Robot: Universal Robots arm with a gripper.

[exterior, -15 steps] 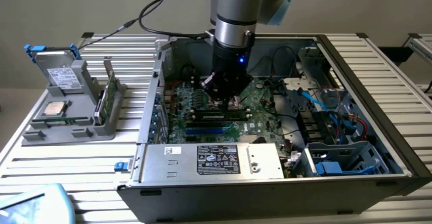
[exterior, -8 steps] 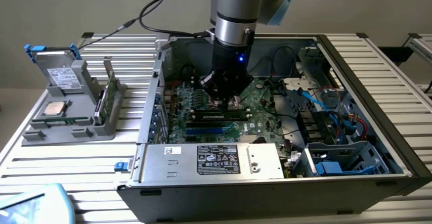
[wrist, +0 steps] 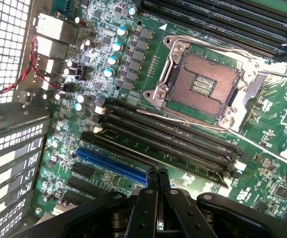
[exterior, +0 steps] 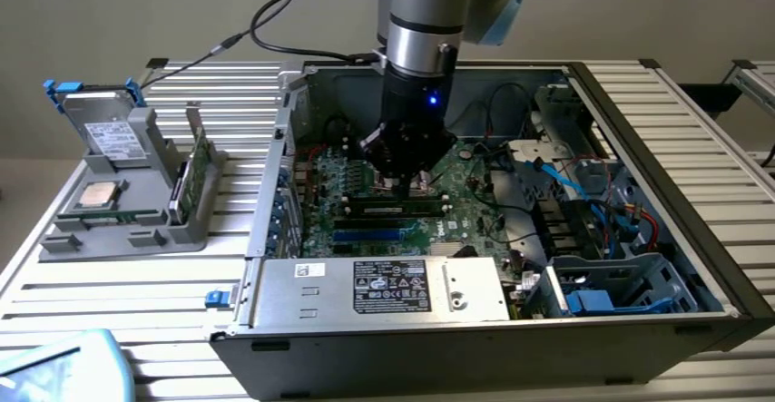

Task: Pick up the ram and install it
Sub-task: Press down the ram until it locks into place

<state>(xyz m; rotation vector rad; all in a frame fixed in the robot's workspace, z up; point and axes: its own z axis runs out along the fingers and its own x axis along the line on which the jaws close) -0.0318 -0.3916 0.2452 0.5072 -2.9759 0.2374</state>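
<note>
A: Currently the end effector [exterior: 406, 182] is down inside the case [exterior: 660, 112], fingers pressed together, tips just above the black slots [exterior: 394, 207]. From the wrist, the tips [wrist: 156, 173] meet with no stick showing between them.

B: And the ram [exterior: 194, 164]?

A: Standing on edge in the grey rack [exterior: 145, 198] on the tabletop [exterior: 122, 284], at the exterior view's left, well apart from the arm. Whether another stick lies under the tips, I cannot tell.

B: Notes on doing this step well?

A: My judgement: keep the tips square to the slots' [wrist: 168, 139] long axis and centred along one slot. Push straight down, no tilt, so both ends seat evenly. Stay clear of the open socket [wrist: 202, 82] beside the slots, whose pins look fragile.

B: Look of the ram?

A: Thin, narrow green board, long edge upright, about slot length. Chip detail is too small to make out.
</note>
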